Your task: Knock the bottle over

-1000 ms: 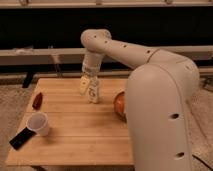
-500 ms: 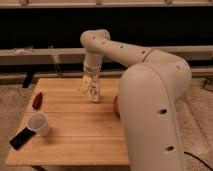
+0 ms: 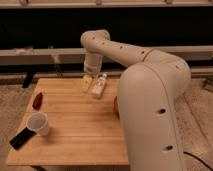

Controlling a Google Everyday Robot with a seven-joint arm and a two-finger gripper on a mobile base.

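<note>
The small white bottle (image 3: 98,86) is on the wooden table (image 3: 75,135) near its far edge. It leans far over or lies on its side, with its top pointing to the back right. My gripper (image 3: 90,71) hangs from the arm just above and to the left of the bottle, over the pale yellow flat piece (image 3: 87,83). The gripper holds nothing that I can see.
A white paper cup (image 3: 39,123) stands at the front left, with a black flat object (image 3: 22,138) beside it at the table's edge. A dark red object (image 3: 37,100) lies at the left edge. An orange object (image 3: 116,104) shows partly behind my arm (image 3: 150,100).
The bottle stood upright under the gripper before and now lies tipped toward the right. The gripper has lowered slightly and sits left of the bottle.
</note>
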